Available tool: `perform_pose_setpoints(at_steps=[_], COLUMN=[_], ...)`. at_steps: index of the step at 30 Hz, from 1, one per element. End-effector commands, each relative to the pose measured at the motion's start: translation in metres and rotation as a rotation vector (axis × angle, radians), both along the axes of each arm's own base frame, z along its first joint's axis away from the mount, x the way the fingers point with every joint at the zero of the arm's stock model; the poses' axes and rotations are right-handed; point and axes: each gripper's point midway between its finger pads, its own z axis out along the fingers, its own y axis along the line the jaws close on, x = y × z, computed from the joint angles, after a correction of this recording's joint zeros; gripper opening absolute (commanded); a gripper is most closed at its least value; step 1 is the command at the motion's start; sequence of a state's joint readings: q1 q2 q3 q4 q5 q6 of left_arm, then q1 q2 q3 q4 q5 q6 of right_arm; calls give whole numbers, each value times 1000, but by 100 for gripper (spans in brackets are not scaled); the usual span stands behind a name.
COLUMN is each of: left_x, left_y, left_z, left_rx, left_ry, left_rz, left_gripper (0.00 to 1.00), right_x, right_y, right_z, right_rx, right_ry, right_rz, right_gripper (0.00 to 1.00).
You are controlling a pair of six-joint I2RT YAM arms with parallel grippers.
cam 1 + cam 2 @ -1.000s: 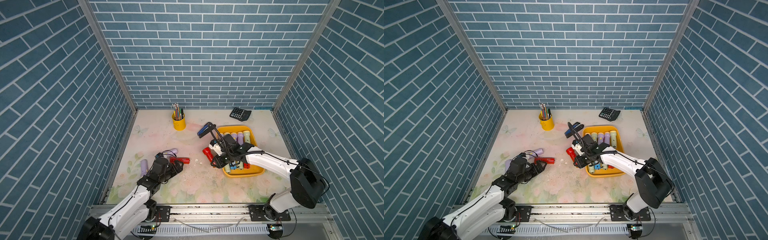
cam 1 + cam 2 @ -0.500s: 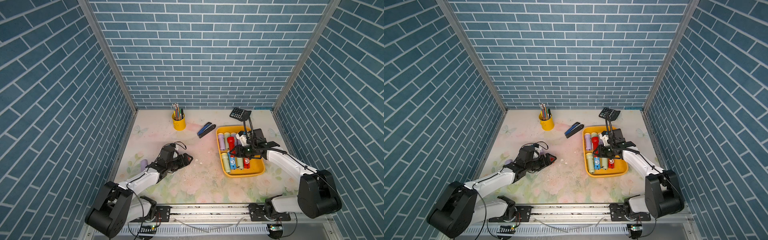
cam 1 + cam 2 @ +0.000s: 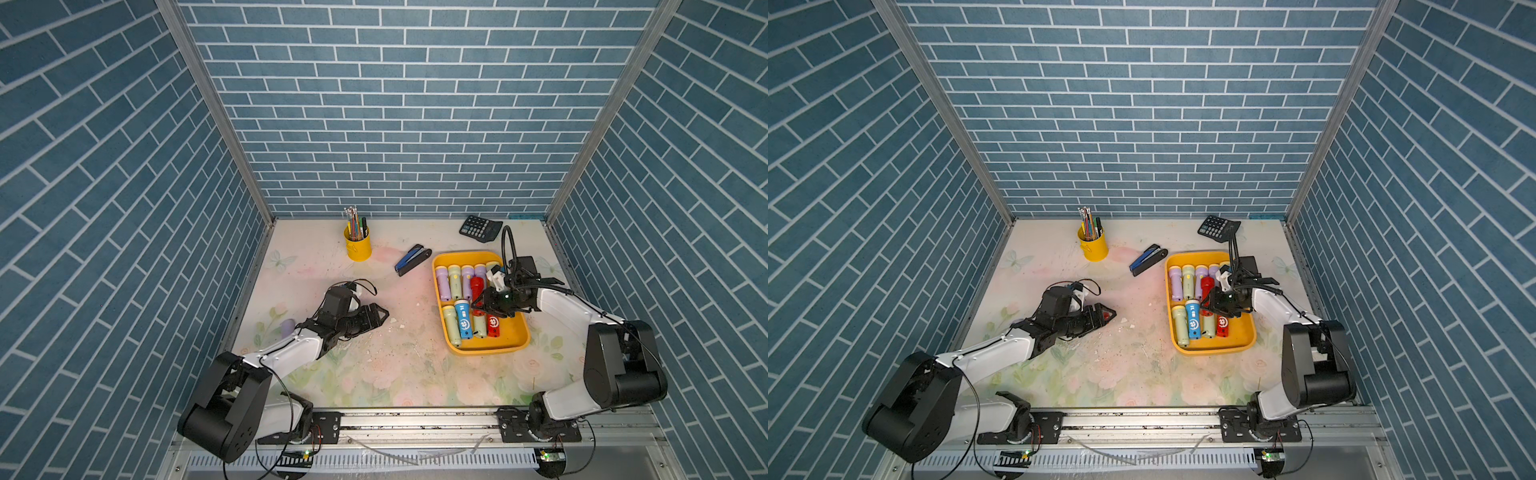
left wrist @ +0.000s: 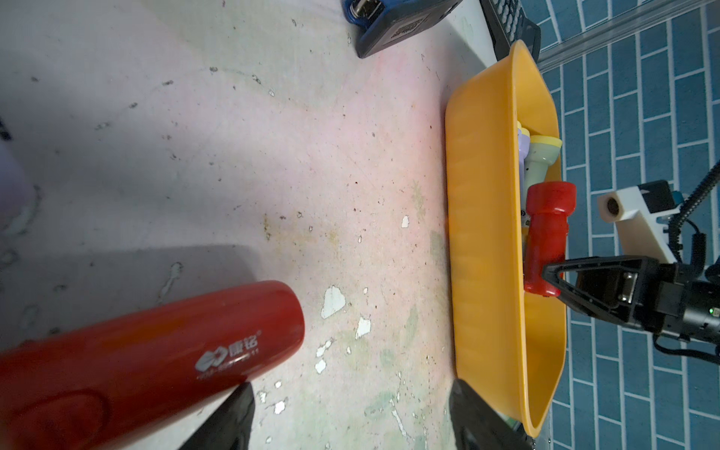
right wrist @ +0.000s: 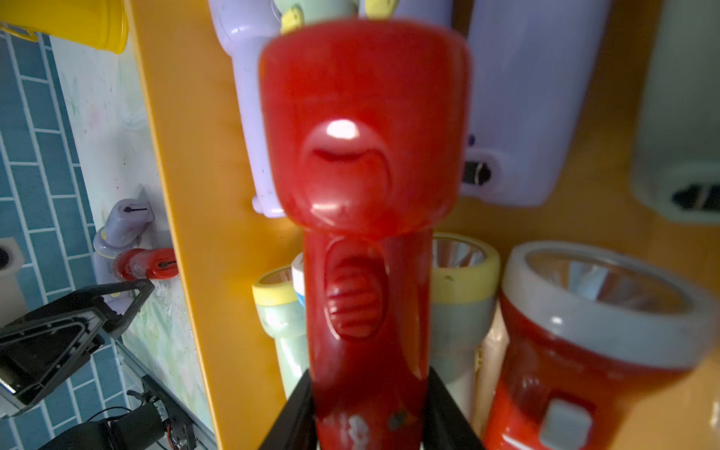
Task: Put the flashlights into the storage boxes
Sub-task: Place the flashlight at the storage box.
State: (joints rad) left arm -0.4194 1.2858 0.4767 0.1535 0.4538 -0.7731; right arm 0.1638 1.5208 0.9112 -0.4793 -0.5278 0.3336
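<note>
The yellow storage box (image 3: pixel 482 352) (image 3: pixel 1208 352) lies right of centre and holds several flashlights in lilac, pale green, red and blue. Just above them my right gripper (image 3: pixel 484 305) (image 5: pixel 368 420) is shut on the tail of a red flashlight (image 3: pixel 477 289) (image 5: pixel 362 156). My left gripper (image 3: pixel 380 316) (image 4: pixel 350 385) is low over the table left of centre, jaws wide apart. A second red flashlight (image 4: pixel 148 350) (image 3: pixel 1108 316) lies against one of its fingers, ungripped. A lilac flashlight (image 3: pixel 286 326) (image 5: pixel 124 222) lies beside the left arm.
A yellow pen cup (image 3: pixel 358 247) stands at the back. A blue-and-black stapler (image 3: pixel 412 259) lies just left of the box's far corner. A black calculator (image 3: pixel 480 227) lies behind the box. Brick-patterned walls close in three sides.
My right gripper carried its red flashlight from left of the box to over the box. My left arm reached forward to the red flashlight on the table, jaws narrowing.
</note>
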Motion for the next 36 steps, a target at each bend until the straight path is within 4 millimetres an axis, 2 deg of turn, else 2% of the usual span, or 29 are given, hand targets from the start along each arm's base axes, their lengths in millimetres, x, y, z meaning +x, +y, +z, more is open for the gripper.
perform_pose_setpoints(at_steps=[1,5,11,17,19,21,24,31,36], left_x=[3,3,4,3,2,1,0,-2,-7], left_y=[-1,-1,-1,5,6,7,8,14,21], left_z=[2,1,-1,2,4,4,8,18,23], left_rx=[14,16,21,62,68,71,73,109,148], left_ry=[-14,-11,-8,-14,-19,-16,-22,-29,-8], left_rz=[-11,-8,-9,-5,-6,-8,-4,-3,4], left_gripper=[80,80,80,80,80,80,80,80,80], right_x=[26,40,66,69,71,71,72,73,66], right_y=[6,18,23,32,31,27,22,20,21], right_z=[15,17,13,7,9,13,22,50,66], right_rx=[5,19,13,36,30,8,-23,-18,3], right_ry=[-60,-63,-61,-31,-40,-57,-92,-168,-199], right_rz=[11,34,22,34,32,31,22,10,-5], right_gripper=[25,26,28,32,37,44,48,51,51])
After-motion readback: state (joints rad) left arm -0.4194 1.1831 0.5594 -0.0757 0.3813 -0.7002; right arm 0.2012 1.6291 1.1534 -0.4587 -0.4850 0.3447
